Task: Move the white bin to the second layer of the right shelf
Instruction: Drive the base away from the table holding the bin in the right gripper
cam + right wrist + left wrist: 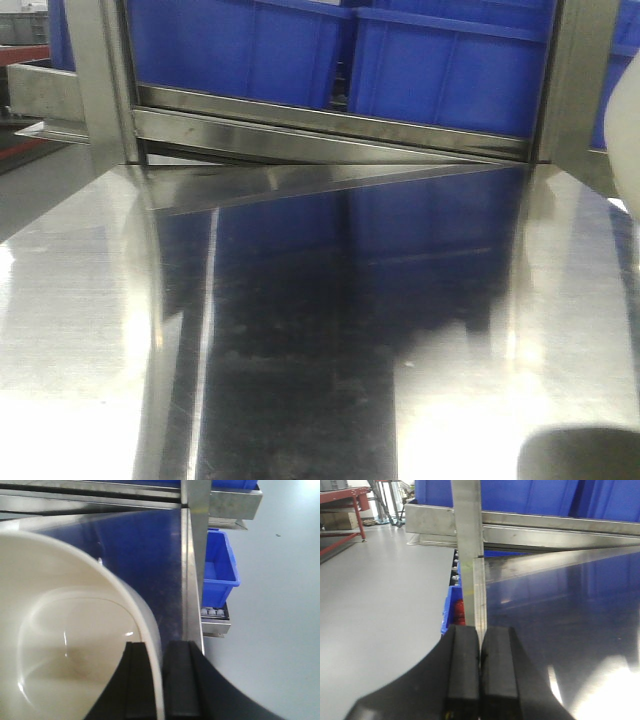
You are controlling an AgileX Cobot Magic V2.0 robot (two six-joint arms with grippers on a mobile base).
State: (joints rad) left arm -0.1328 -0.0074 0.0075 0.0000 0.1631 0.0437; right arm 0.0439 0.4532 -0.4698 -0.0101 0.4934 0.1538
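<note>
- While the front view only catches a sliver of the white bin (pixel 628 130) over the right edge of the steel top (pixel 80 300), the right wrist view looks straight into its glossy mouth, with the right gripper (pixel 160 680) pinched on the rim, one pad inside and one outside
- only the left wrist view shows the left gripper (pixel 480 675): pads pressed together, nothing between them, at the steel top's left edge by an upright post (pixel 466 530)
- steel top is mirror-shiny and reflects the blue crates (pixel 440 80) racked behind it
- grey floor (pixel 375 595) lies beside it, red bench (pixel 340 497) farther off
- small blue bin (pixel 219 587) sits below the steel top's right edge
- white bin's base is cut off, so can't tell if it touches the steel top
</note>
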